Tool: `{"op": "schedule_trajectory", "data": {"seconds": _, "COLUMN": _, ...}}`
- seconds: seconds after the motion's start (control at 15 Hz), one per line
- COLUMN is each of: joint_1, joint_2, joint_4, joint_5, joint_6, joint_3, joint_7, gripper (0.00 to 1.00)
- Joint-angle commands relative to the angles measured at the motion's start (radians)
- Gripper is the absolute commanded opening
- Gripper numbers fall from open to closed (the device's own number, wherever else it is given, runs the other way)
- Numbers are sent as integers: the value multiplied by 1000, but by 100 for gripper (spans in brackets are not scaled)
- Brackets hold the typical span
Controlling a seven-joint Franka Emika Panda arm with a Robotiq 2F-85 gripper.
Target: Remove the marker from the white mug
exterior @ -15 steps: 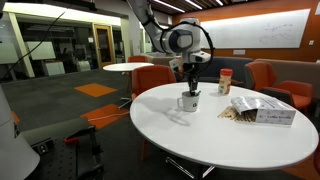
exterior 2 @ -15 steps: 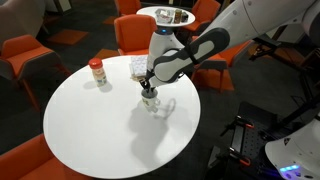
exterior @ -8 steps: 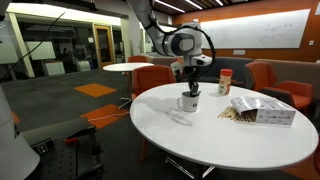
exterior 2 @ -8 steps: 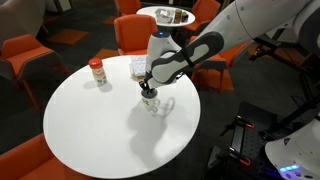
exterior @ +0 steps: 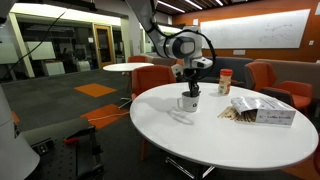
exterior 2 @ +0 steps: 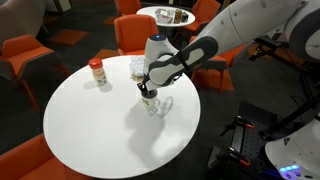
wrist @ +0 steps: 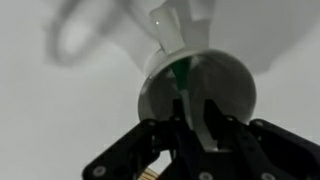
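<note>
The white mug (exterior: 188, 102) stands on the round white table (exterior: 225, 140), and it shows in both exterior views (exterior 2: 153, 102). My gripper (exterior: 190, 88) hangs straight over the mug (exterior 2: 147, 89) with its fingertips at the rim. In the wrist view I look down into the mug (wrist: 150, 92). The dark green marker (wrist: 181, 75) leans inside it and runs up between my fingers. My gripper (wrist: 196, 112) has its fingers drawn close together around the marker's upper end. The marker is too small to make out in the exterior views.
A jar with a red lid (exterior: 225, 80) (exterior 2: 97, 72) stands behind the mug. A box of wooden stirrers (exterior: 262, 110) lies on the table (exterior 2: 137, 66). Orange chairs (exterior: 150, 78) ring the table, and a second round table (exterior 2: 165, 14) stands behind it.
The arm's wrist and elbow have shifted slightly; the gripper stays over the mug. The mug has not moved.
</note>
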Motion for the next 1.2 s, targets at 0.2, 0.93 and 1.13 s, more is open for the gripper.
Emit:
{"op": "schedule_trajectory", "data": {"seconds": 0.2, "joint_1": 20, "joint_2": 22, "joint_4": 45, "joint_5": -26, "joint_6": -52, "joint_3": -24, "joint_7": 28, "gripper": 0}}
{"op": "schedule_trajectory", "data": {"seconds": 0.93, "joint_1": 49, "joint_2": -131, "joint_4": -14, "joint_5": -54, "joint_6": -144, "joint_3": -48, "joint_7": 70, "gripper": 0}}
{"op": "schedule_trajectory", "data": {"seconds": 1.13, "joint_1": -9, "joint_2": -209, "joint_4": -30, "joint_5": 13, "joint_6": -251, "joint_3": 11, "joint_7": 15, "gripper": 0}}
